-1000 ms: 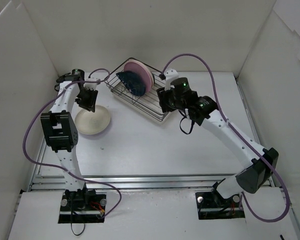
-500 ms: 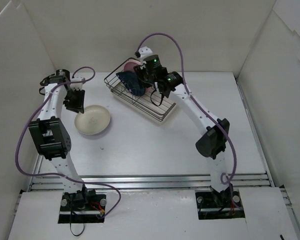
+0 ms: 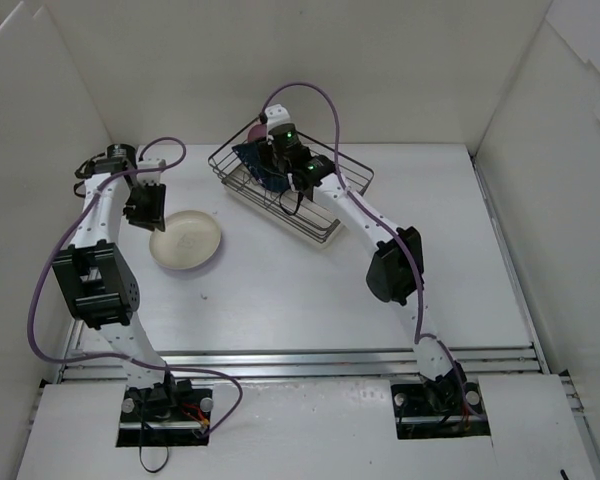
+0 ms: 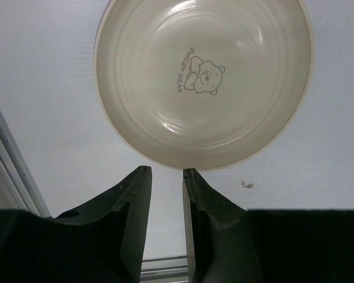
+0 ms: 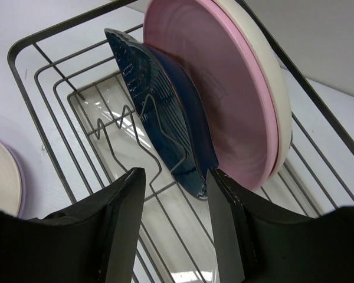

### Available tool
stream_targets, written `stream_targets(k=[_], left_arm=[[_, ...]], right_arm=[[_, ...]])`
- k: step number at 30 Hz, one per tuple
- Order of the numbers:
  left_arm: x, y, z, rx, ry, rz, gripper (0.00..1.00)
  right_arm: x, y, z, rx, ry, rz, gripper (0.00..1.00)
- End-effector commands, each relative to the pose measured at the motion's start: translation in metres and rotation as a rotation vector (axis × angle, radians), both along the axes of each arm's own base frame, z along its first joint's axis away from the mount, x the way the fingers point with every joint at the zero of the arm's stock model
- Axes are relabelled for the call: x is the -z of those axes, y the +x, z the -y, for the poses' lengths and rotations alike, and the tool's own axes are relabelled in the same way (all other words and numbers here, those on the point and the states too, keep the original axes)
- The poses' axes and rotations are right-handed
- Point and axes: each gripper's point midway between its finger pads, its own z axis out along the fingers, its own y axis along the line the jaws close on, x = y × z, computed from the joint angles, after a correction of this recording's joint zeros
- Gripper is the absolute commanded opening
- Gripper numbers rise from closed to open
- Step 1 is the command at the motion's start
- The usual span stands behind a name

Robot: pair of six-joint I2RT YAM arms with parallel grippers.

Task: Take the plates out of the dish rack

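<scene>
The dish rack (image 3: 320, 215) stands at the back middle of the table. In the right wrist view two dark blue wavy plates (image 5: 159, 112), a pink plate (image 5: 218, 100) and a cream plate (image 5: 265, 76) stand upright in the rack's (image 5: 47, 135) zigzag divider. My right gripper (image 5: 176, 177) is open and empty, just above the near blue plate's lower edge; it also shows from above (image 3: 276, 172). Another cream plate (image 4: 203, 82) with a bear print lies flat on the table (image 3: 185, 240). My left gripper (image 4: 165, 177) is open and empty just off its rim, also seen from above (image 3: 145, 218).
White walls close in the table on the left, back and right. A lavender edge (image 5: 20, 183) shows under the cream plate on the table. A clear tray lies under the rack's wires (image 5: 115, 159). A metal rail runs along the table's near edge (image 3: 300, 360).
My right arm has swung from the rack's right side to over the upright plates. The rack has not moved. My left gripper has drawn back from the cream plate toward the left.
</scene>
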Motion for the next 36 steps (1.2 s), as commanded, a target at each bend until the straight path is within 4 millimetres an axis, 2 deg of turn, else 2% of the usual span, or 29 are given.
stream_targets(k=[1, 6, 12, 14, 18, 25, 29, 31, 36], left_arm=[[-0.027, 0.005, -0.005, -0.025, 0.008, 0.090, 0.28], [-0.023, 0.004, -0.012, -0.042, 0.002, 0.080, 0.28], [-0.021, 0.004, -0.014, -0.051, -0.012, 0.074, 0.28], [-0.021, 0.002, -0.013, -0.050, -0.020, 0.074, 0.28], [-0.020, 0.000, -0.012, -0.048, -0.019, 0.076, 0.28], [-0.017, -0.001, -0.016, -0.059, -0.017, 0.066, 0.28], [-0.016, 0.000, -0.016, -0.057, -0.022, 0.065, 0.28], [-0.015, 0.002, -0.016, -0.059, -0.025, 0.062, 0.28], [-0.018, 0.003, -0.016, -0.058, -0.024, 0.066, 0.28]], right_arm=[[-0.034, 0.025, -0.004, 0.047, 0.112, 0.122, 0.47], [-0.019, 0.030, -0.026, -0.030, 0.183, 0.093, 0.48], [-0.024, 0.051, -0.024, 0.023, 0.221, 0.171, 0.41], [-0.019, 0.053, -0.023, 0.026, 0.180, 0.189, 0.40], [-0.009, 0.062, -0.009, 0.095, 0.125, 0.208, 0.36], [0.000, 0.062, -0.009, 0.088, 0.100, 0.200, 0.42], [-0.013, 0.055, -0.008, 0.077, 0.086, 0.232, 0.44], [-0.013, 0.055, -0.010, 0.078, 0.093, 0.233, 0.44], [0.019, 0.064, -0.013, 0.094, 0.073, 0.193, 0.44]])
